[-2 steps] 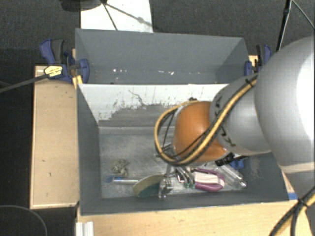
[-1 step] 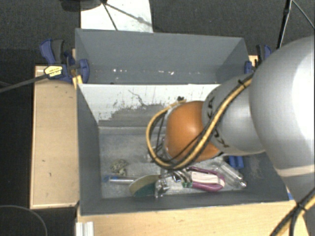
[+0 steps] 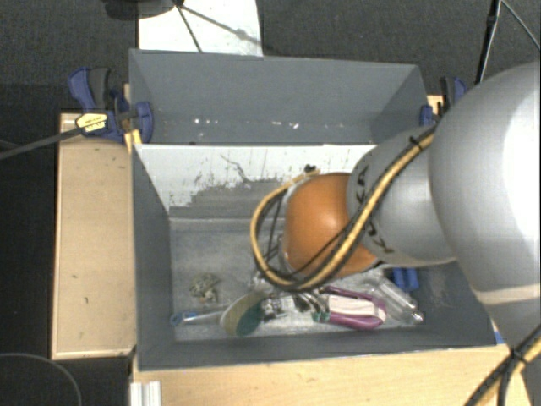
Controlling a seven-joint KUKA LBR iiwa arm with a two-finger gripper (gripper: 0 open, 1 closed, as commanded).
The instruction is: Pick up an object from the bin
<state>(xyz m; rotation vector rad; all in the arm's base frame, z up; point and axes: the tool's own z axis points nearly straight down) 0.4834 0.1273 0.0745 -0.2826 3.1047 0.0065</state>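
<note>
Grey metal bin [image 3: 152, 252]: the contents lie loose along the front of its floor. The arm [image 3: 473, 184] enters from the right and reaches deep into the bin. Its orange cover [image 3: 317, 218] and looped cables [image 3: 262, 244] sit above the hand [image 3: 273, 301], which is low over the floor at front centre.

Hand state: cannot tell whether wide or narrow.

Nearest things:
- A round green-and-beige piece [image 3: 241, 318] lies just to its left.
- A pink-and-white tool [image 3: 355, 313] lies flat just to its right.

Beyond the tool, a clear plastic piece [image 3: 404, 304] lies near the right wall. Further left, well apart from the hand, are a small brownish clump [image 3: 204, 288] and a blue-tipped stick [image 3: 184, 317].
</note>
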